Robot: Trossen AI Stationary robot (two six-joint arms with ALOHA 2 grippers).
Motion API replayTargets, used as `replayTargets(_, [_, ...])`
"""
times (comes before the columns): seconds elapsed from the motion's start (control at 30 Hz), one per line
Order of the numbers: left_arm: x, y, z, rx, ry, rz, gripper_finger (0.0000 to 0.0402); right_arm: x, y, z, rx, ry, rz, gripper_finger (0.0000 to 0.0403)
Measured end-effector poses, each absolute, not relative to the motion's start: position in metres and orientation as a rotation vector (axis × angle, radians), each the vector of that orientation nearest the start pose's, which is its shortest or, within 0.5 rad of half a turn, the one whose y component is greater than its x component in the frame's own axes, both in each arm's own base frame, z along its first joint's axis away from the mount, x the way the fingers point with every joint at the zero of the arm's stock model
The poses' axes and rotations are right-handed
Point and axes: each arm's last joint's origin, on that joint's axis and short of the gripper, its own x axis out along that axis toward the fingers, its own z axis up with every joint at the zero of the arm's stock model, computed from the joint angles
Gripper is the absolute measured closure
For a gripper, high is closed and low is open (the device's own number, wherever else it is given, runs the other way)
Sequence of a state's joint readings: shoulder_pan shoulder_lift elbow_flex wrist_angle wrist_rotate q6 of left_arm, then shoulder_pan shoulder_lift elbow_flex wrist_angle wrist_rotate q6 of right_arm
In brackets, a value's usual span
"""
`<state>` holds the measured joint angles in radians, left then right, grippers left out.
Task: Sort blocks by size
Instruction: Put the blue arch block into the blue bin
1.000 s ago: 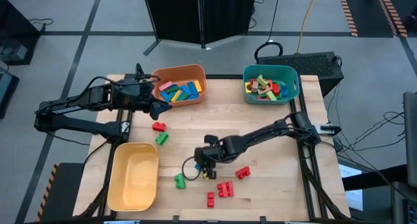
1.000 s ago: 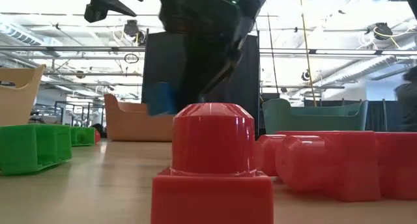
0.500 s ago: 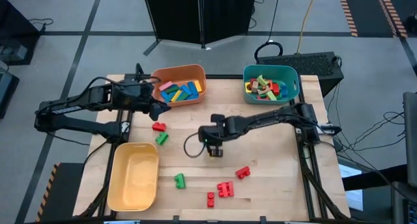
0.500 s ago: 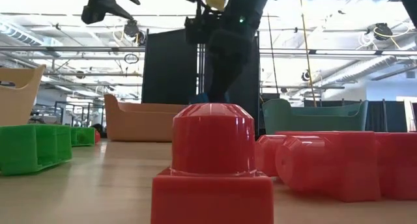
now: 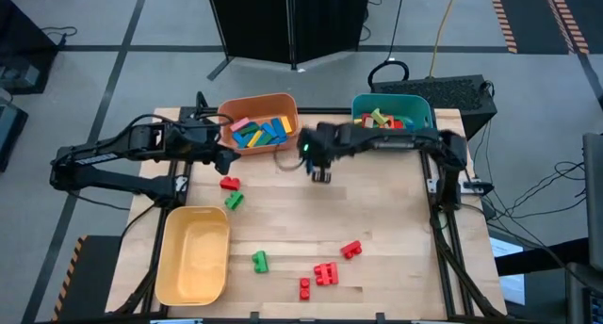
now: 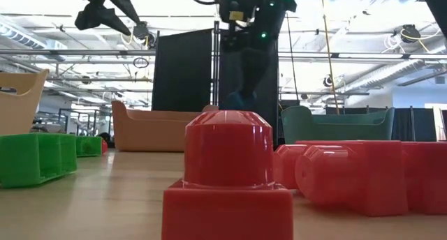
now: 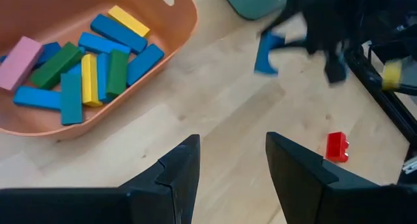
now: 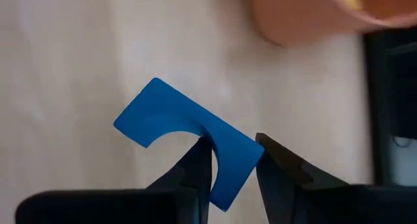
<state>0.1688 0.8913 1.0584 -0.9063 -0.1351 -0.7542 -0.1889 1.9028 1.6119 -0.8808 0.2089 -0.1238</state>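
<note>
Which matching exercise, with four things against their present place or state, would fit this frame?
Things:
1. blue arch block
2. orange bin
3. yellow bin
4. left gripper

States:
A. holds flat bars
B. fingers apart, nothing between them
C. has no blocks inside
D. pinched by the right gripper above the table

Pairs: 1-D, 2-A, 3-C, 4-B
</note>
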Motion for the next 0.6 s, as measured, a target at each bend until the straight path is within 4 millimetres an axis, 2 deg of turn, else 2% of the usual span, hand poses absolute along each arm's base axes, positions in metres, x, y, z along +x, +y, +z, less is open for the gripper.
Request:
replayTargets(0.33, [0.153,0.032,0.344,-0.698,0.574,0.616,0.0230,0.323,-0.155,0.320,-0.096,1.073,-0.459,0.0319])
replayTargets(0.47, [0.153,0.033,0.344,-0.693,0.569,0.629,0.0230,0.298,-0.178,0.331,-0.067,1.079,-0.526,0.0319])
replayTargets(0.6, [0.153,0.034,0.344,-0.695,0.566,0.639,0.0230,0.279,-0.198,0.330,0.004,1.118,-0.531,0.0319])
